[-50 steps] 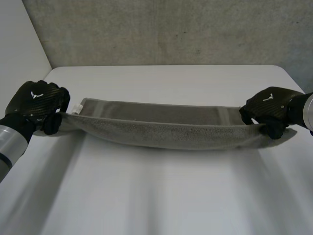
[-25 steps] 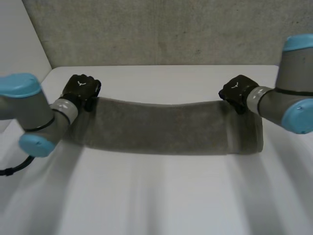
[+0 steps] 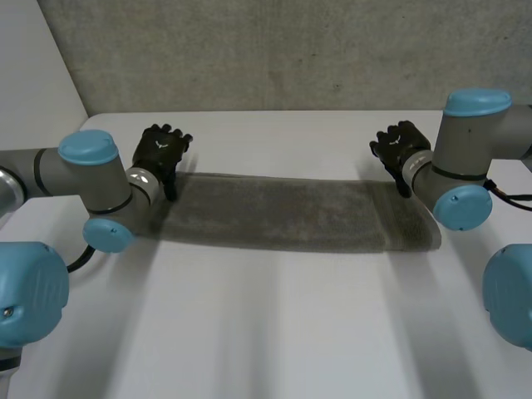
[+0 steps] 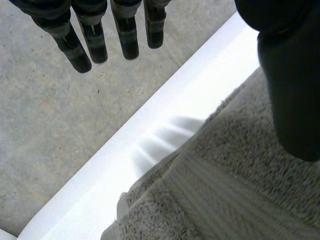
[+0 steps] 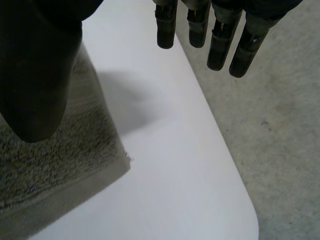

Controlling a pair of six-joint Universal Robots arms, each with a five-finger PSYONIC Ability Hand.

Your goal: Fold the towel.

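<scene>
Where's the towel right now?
In the head view the towel lies flat on the table, reaching from the left hand to the right hand.

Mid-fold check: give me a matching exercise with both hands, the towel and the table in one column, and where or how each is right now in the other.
Things:
1. left hand
2. right hand
3. towel
4. table

States:
A. lies flat as a long strip
B. open, by the towel's far right corner
C. white, bearing the towel
D. open, by the towel's far left corner

Pairs: 1-D, 2-B, 3-A, 4-C
</scene>
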